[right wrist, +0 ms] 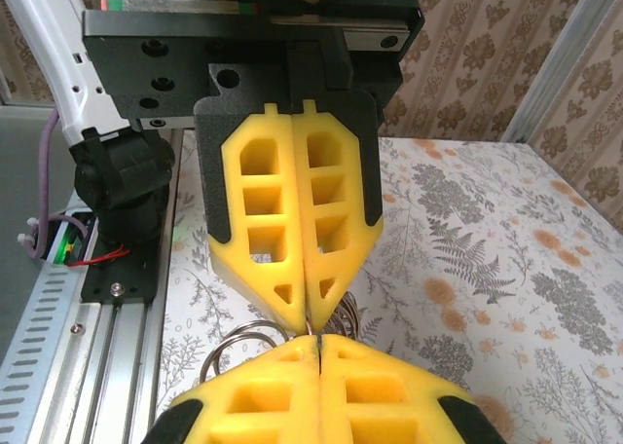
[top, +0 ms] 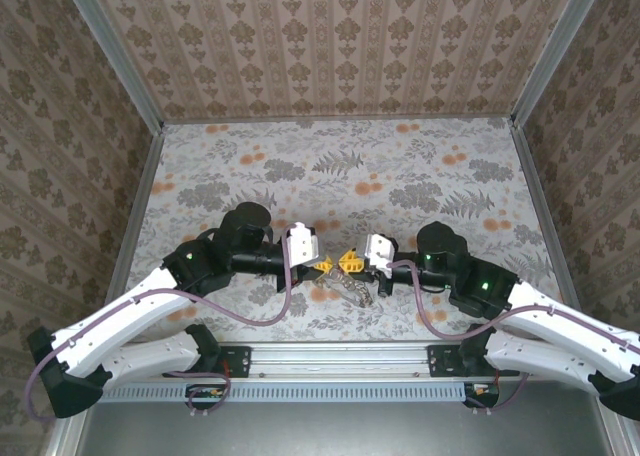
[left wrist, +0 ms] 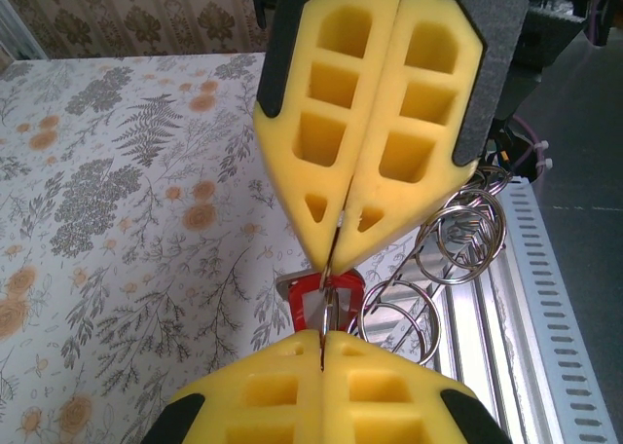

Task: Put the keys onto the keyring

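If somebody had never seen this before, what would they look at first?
Probably the two bright yellow claws meeting nose to nose near the front of the flowery table: the left pincer and the right pincer, both shut. A red key sits right between their tips. A bunch of shiny metal rings is just beside it.

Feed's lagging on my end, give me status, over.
Left end effector and right end effector shut, tip to tip, pinching keyring wire. Red key between tips. Nothing in the way.
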Robot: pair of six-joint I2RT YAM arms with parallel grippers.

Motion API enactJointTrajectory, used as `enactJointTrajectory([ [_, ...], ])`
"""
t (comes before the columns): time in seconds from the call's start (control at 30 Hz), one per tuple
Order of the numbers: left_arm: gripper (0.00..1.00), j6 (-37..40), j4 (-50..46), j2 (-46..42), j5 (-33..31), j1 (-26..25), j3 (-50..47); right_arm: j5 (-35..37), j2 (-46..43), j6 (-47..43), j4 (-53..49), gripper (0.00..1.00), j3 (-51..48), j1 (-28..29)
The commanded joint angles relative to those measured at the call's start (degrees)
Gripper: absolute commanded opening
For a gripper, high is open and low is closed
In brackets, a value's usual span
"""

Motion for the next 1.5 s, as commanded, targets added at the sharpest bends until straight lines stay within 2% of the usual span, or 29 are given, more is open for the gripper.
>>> enactJointTrajectory([
  [0.0, 0.0, -0.4, 2.1, -0.8, 1.2, 0.2, 0.2, -2.1, -0.8, -0.8, -1.4, 0.0, 0.7, 0.4],
  [0.83, 0.0, -0.4, 2.2, -0.6, 0.8, 0.3, 0.0, -3.4, -1.0, 0.1, 0.5, 0.0, 0.2, 0.4],
  [1.47, 0.0, -0.4, 2.2, -0.9, 0.8, 0.1, -0.2, -0.9, -0.4, 0.4, 3.8, 0.0, -0.7, 0.4],
])
